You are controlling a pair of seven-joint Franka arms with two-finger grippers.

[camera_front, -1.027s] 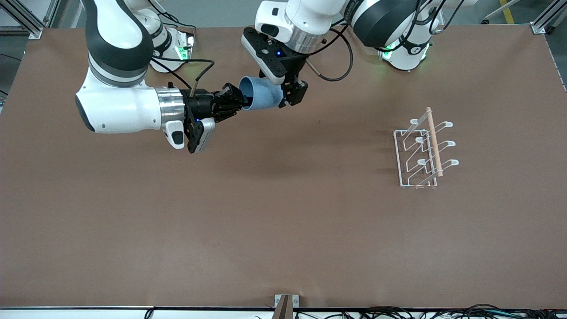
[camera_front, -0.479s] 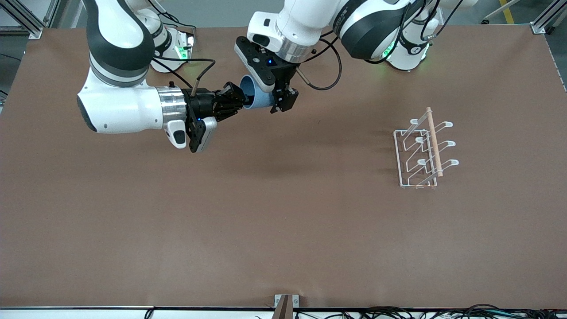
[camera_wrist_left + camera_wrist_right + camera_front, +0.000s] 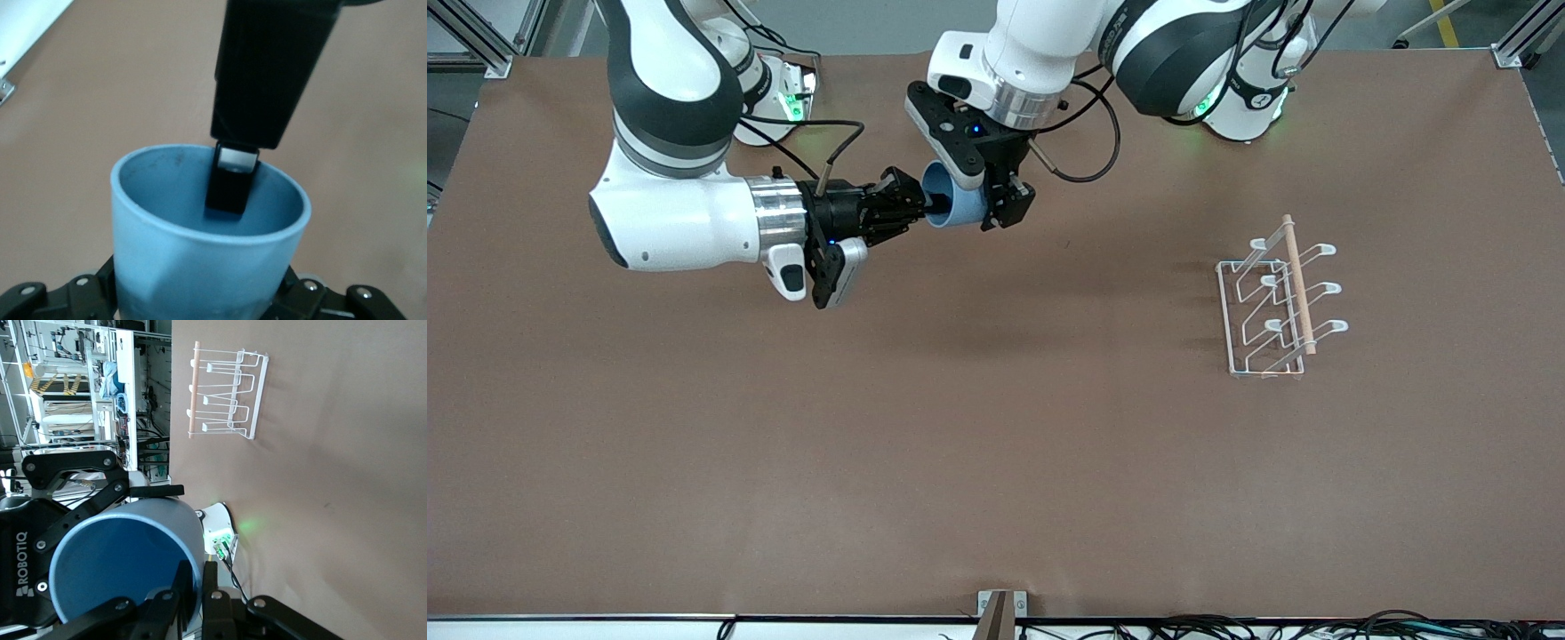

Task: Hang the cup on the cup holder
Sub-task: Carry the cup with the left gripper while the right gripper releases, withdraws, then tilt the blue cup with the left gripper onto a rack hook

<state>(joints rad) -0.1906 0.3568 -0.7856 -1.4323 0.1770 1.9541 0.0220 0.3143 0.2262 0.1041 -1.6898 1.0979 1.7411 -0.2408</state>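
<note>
While held above tabletop (image 3: 996, 462), light-blue cup (image 3: 960, 206) clamped by left pincer (image 3: 1000, 200) on body, right pincer (image 3: 920, 206) on rim.

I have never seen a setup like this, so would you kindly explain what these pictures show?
Two white robot arms stand at a brown table. The wide picture looks down from a high camera facing them. The two close-ups come from a camera on each arm's wrist. The right arm and the left arm meet in the air over the table, both on one light-blue cup. The right arm's jaws pinch its rim, one finger inside, and the left arm's jaws clasp its body. A white wire cup holder with a wooden rod stands toward the left arm's end.
</note>
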